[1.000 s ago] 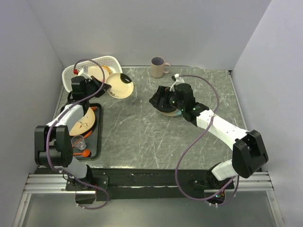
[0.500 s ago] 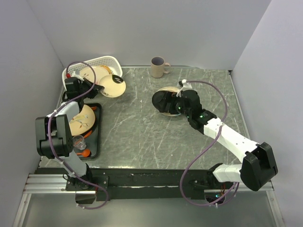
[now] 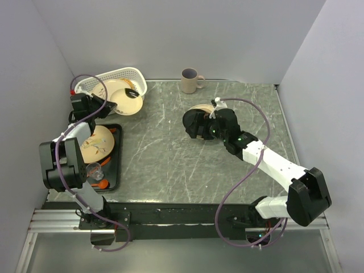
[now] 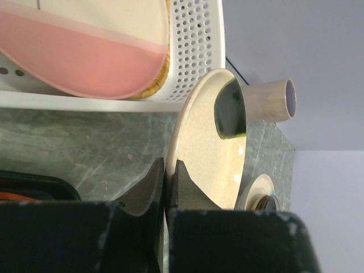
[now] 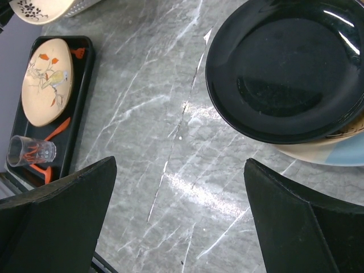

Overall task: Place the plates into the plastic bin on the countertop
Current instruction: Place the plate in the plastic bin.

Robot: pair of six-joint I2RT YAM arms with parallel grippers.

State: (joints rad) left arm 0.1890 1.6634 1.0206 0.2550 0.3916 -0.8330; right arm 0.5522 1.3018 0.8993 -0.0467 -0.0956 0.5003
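While our left tool (image 3: 109, 106) clamps the rim of a cream plate (image 3: 128, 102), jaws nearly together with only the rim between them, the plate hangs at the near right side of the plastic bin (image 3: 94, 85). The bin sits in the far left corner of the tabletop (image 3: 165, 153). From the left wrist we see this plate tilted on edge, a dark patch on its face, just beside the bin's perforated wall; we cannot tell whether they touch. A half-pink plate (image 4: 85, 62) already lies inside the bin.

Our right tool (image 3: 196, 126) hovers with its jaws spread wide and nothing between them, over the near left side of a stack of plates (image 3: 206, 109) right of the tabletop's centre. The right wrist view shows a black plate (image 5: 284, 74) on top, with a cream and pale blue rim under it.

A black tray (image 3: 116, 165) at the left edge carries a painted plate (image 3: 95, 145) and a glass (image 3: 94, 169). A mug (image 3: 191, 81) stands at the far edge.
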